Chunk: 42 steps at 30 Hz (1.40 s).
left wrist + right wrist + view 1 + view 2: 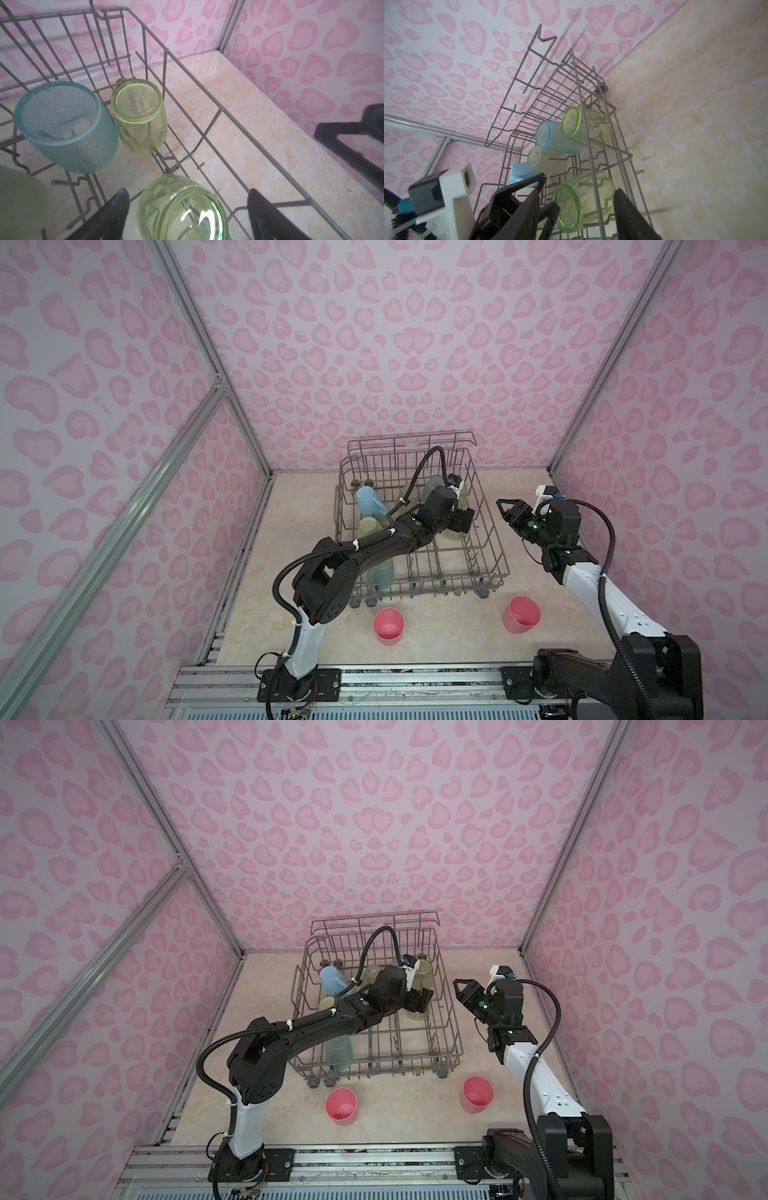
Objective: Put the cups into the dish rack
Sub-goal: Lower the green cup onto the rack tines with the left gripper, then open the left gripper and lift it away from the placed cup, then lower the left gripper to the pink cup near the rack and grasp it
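We are logging: left tool (188,191) apart, straddling green cup (182,209) in rack (222,108). Right tool (505,506) apart, empty, nearer right pink cup (521,614), upright on worktop (436,639).

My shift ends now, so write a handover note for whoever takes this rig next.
Left hand: open, inside the dish rack, straddling a lime-green cup, not gripping it.
Right hand: open, empty, outside the rack's right wall.
Done: the other cups in view, among them the light-blue mug, sit in the rack.
Left: the left pink tumbler and the right pink tumbler, upright on the table in front of the rack.
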Motion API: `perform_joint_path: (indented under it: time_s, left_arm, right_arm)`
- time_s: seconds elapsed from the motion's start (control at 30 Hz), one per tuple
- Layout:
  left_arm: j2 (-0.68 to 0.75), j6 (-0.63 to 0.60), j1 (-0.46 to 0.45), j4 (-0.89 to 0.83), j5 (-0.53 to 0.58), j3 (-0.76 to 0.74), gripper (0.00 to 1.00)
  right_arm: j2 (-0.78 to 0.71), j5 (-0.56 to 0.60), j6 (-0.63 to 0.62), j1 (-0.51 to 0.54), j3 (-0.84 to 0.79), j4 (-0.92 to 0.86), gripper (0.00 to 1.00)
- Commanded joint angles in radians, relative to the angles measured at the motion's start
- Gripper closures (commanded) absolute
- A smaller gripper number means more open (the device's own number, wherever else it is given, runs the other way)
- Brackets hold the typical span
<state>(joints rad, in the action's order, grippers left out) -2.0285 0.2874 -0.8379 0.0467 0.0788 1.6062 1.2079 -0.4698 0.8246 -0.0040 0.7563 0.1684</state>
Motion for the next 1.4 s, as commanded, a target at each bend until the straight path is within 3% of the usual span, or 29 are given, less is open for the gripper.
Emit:
perform_joint_path:
  time_s: [0.0,0.27,0.7,0.97,1.37]
  left_arm:
    - [0.047,0.005,0.008,-0.013,0.018,0.016,0.08]
    - [0.127,0.014,0.031,-0.155,0.106,0.046,0.05]
    - [0.352,0.106,0.039,-0.692,0.272,0.060,0.07]
    - [0.507,0.205,0.032,-0.932,0.260,-0.038,0.11]
    - [0.683,0.393,-0.143,-1.226,0.260,-0.104,0.20]
  right_arm:
    - [-0.008,0.022,-0.024,0.001,0.009,-0.002,0.43]
    - [-0.034,0.074,-0.074,0.023,0.028,-0.062,0.43]
    - [-0.057,0.224,-0.227,0.141,0.106,-0.191,0.42]
    - [-0.091,0.290,-0.313,0.232,0.139,-0.260,0.42]
    - [-0.114,0.284,-0.384,0.316,0.153,-0.356,0.41]
